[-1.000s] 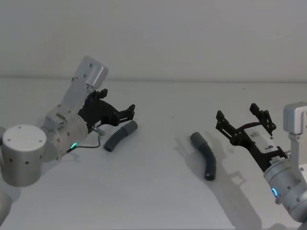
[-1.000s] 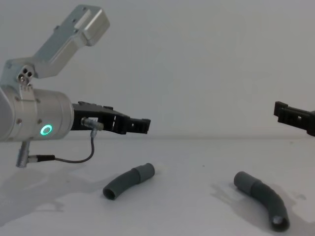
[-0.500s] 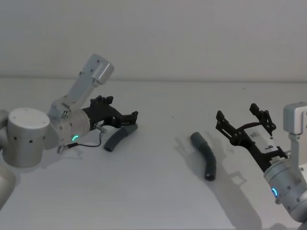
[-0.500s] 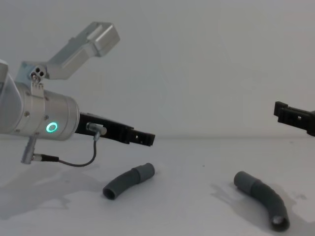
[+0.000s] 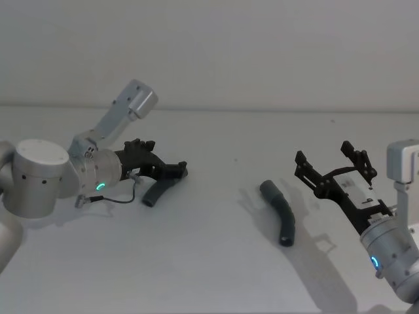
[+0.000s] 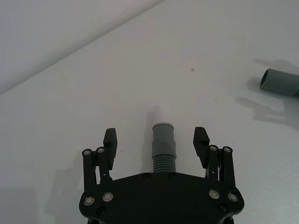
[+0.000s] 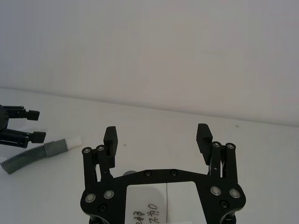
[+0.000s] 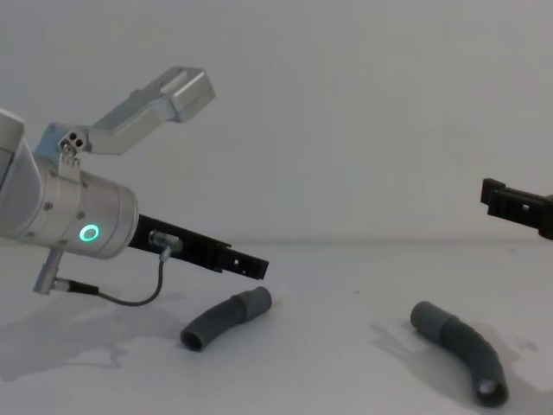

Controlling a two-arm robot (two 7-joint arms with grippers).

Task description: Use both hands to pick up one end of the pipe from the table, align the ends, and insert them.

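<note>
Left gripper (image 5: 181,169) lowered, wide open, straddling pipe cuff (image 6: 163,136), not touching.

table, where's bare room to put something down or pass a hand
Free: the table between the left piece and the right piece, plus its near strip. Crowded: left gripper, open, over the left piece's cuff; right gripper near the right piece.

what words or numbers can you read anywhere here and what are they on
"203", uncertain, handwritten sideways on the white label at the base of the right gripper.
Second handwritten line beside it: too scrawled to read.
None on the left pipe piece, the right pipe piece or the table.
</note>
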